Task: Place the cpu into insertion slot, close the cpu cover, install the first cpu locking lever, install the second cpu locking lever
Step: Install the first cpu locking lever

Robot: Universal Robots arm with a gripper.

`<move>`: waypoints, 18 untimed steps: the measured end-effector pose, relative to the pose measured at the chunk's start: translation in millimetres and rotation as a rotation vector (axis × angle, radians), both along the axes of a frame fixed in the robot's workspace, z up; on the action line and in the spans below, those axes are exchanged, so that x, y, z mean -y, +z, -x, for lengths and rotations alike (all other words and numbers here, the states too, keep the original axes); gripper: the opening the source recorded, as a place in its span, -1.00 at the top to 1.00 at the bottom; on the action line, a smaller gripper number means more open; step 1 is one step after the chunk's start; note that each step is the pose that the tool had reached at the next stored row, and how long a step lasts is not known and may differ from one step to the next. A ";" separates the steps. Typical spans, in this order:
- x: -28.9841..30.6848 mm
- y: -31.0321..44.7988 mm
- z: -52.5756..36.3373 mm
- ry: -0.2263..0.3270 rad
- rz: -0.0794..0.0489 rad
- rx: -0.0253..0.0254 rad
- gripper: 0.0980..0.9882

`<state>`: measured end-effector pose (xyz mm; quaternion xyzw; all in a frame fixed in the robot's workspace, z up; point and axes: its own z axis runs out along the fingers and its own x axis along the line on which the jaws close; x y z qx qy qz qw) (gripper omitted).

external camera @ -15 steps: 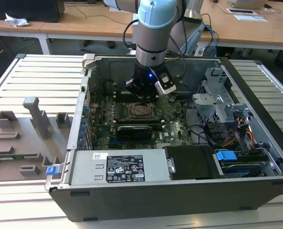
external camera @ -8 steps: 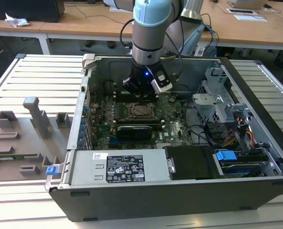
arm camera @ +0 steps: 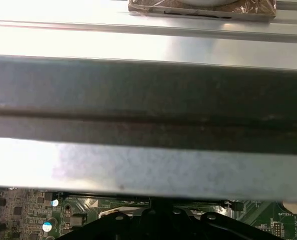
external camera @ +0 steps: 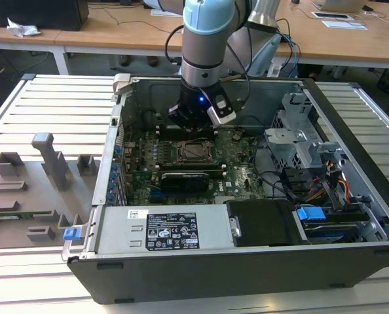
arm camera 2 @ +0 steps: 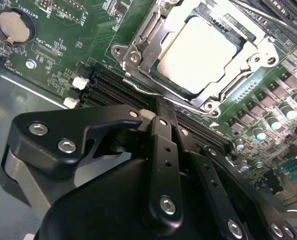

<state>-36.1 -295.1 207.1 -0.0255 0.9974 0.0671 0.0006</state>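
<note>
Down inside the open computer case (external camera: 247, 265), the arm (external camera: 207, 39) holds the gripper (external camera: 196, 121) low over the green board (external camera: 142, 167). The gripper is pressed together. In the second wrist view the black gripper (arm camera 2: 156, 114) is over some long black strips (arm camera 2: 113, 85), just beside the shiny metal frame. I cannot tell if it touches them.

The chip (arm camera 2: 198, 55) is not in the gripper. It lies flat in the slot (arm camera 2: 227, 31), silver side up. The cover (arm camera 2: 253, 45) lies down flat around it, and the chip shows through its big square window. In the exterior view the chip (external camera: 194, 151) sits in the middle of the board, just in front of the gripper. A round silver battery (arm camera 2: 13, 26) sits on the board, well apart from the chip.

On the exterior view's left, a grey tray (external camera: 24, 196) with little grey stands lies on the table (external camera: 57, 98). The table is made of long metal slats. Next comes the case, with a small blue clip (external camera: 70, 233) at its front corner and a long silver box (external camera: 168, 229) with a sticker along its front side. On the exterior view's right, inside the case, there is a metal cage (external camera: 293, 140), a bunch of wires (external camera: 325, 180) and a blue tab (external camera: 310, 213).

In the first wrist view a dark wall of the case (arm camera: 148, 100) is very close, with the gripper (arm camera: 153, 222) and the green board beside it.

Behind the table stand wooden desks (external camera: 116, 29).
</note>
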 end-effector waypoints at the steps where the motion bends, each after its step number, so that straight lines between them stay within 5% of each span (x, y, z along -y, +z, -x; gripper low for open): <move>1: 0.0 -0.1 -2.7 0.000 0.000 -0.0014 0.98; 7: 0.1 -2.4 -14.0 0.000 0.000 -0.0100 0.98; 18: 4.3 -1.2 -15.0 0.000 0.006 -0.0110 0.98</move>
